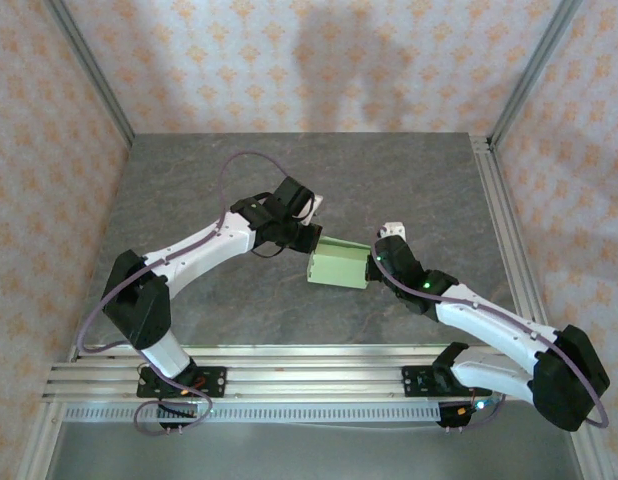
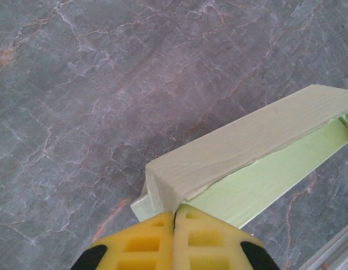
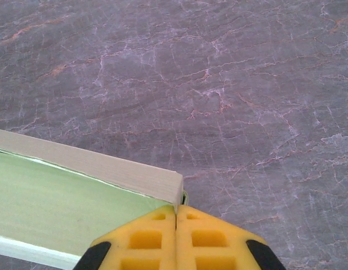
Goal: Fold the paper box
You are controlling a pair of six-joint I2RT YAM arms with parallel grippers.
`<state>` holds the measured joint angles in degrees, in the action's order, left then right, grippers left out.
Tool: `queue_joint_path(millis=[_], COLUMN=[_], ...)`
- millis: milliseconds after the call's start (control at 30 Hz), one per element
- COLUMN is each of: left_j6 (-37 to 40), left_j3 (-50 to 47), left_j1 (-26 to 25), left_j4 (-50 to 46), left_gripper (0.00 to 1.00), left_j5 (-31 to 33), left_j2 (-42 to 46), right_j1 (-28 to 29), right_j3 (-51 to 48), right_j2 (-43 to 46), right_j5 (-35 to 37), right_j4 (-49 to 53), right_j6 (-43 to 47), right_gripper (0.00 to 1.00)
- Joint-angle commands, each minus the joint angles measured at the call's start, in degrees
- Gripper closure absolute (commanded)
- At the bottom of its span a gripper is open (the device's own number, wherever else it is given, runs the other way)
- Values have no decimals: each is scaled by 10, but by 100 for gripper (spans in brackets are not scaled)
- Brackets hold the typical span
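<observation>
The top external camera sits high behind the arm bases, looking down and forward over the whole grey veined stone-look tabletop (image 1: 239, 320) from well back. The wrist cameras look steeply down past the yellow-fingered left gripper (image 2: 174, 216) and right gripper (image 3: 176, 211), well above the surface. All three share the pale light-green paper box (image 1: 339, 265) (the wrist views from opposite ends).

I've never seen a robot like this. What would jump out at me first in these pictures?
A pale green paper box sits mid-scene over the grey stone-patterned table, with a white-and-black arm reaching to each end. The left pincer and right pincer are each closed on an end of it. Up close, their bright yellow fingers stand out against the grey.
</observation>
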<state>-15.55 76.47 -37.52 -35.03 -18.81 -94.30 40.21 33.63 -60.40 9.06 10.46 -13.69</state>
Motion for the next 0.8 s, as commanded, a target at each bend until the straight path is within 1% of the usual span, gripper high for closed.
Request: queue_joint_path(millis=[0,333,567,767], left_j6=[3,1,0,-12], left_j3=[9,12,2,13], left_j1=[-6,-5,-5,-5], left_j4=[-6,-8,-2,-10], left_gripper=[100,100,100,100], left_j5=[13,15,15,14], left_j2=[-3,1,2,3], right_j1=[7,7,7,7], right_j3=[19,27,30,27], right_j2=[14,12,12,8], right_j5=[7,5,6,5], right_j4=[19,25,35,37], right_j6=[3,7,-12,-11], right_gripper=[99,99,99,99])
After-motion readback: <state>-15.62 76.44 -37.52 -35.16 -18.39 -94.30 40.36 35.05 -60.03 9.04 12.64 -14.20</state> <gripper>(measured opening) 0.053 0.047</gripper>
